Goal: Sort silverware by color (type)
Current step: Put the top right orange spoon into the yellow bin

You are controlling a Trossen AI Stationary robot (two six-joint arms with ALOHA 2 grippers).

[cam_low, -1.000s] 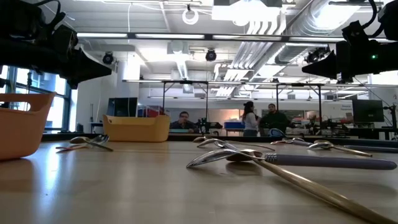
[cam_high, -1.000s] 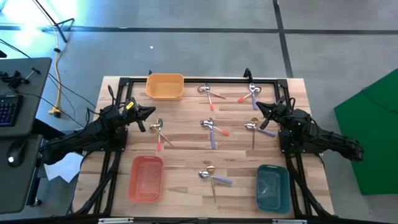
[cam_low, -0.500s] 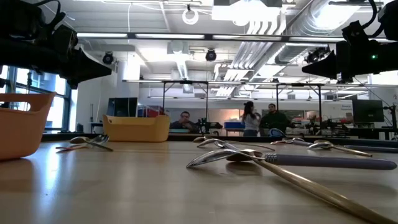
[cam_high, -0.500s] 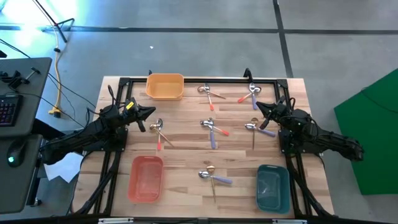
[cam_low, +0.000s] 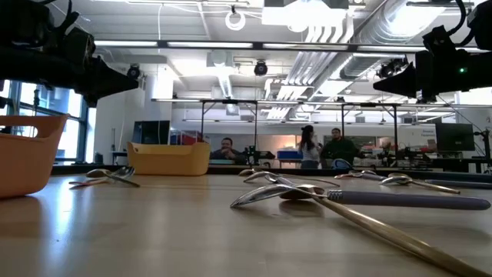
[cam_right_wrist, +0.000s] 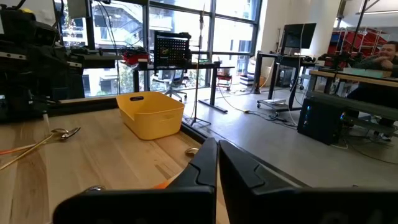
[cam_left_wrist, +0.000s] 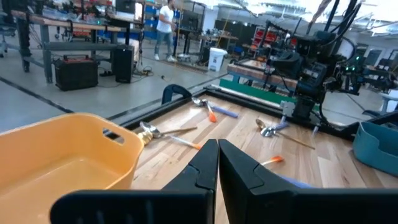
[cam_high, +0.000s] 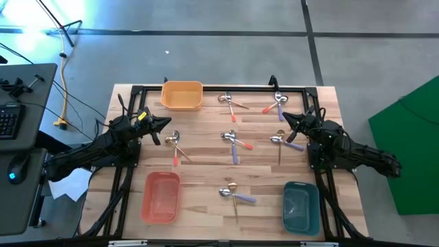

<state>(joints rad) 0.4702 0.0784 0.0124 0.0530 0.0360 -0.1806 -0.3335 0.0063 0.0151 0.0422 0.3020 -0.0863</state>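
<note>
My left gripper (cam_high: 167,123) hovers with fingers pressed together, nothing between them; the wrist view shows the 2 dark tips touching. Just past its tip lies a small cluster of spoons (cam_high: 175,145), 1 gold bowl and a red-orange handle, crossed over each other. Farther out ahead of it is the orange bin (cam_high: 182,95), smooth moulded plastic with a handle slot, and back toward the arm's side the red bin (cam_high: 161,197).

My right gripper (cam_high: 285,117) is likewise pinched closed and empty. Right at its tip sits a spoon pair (cam_high: 280,139), silver bowl, blue-purple handle, plus a thin gold one. Beyond it, another pair (cam_high: 276,103) with a red-orange handle. The teal bin (cam_high: 301,206) sits behind, beside the arm.

Between both grippers: centre group (cam_high: 234,143), top group (cam_high: 230,102), near group (cam_high: 234,194). All spoons lie flat on the slatted wood table (cam_high: 206,165), mixed colours overlapping, so I judge sorting has not begun. Thin polished metal lying flat looks slippery, so crossed handles may drag neighbours.
</note>
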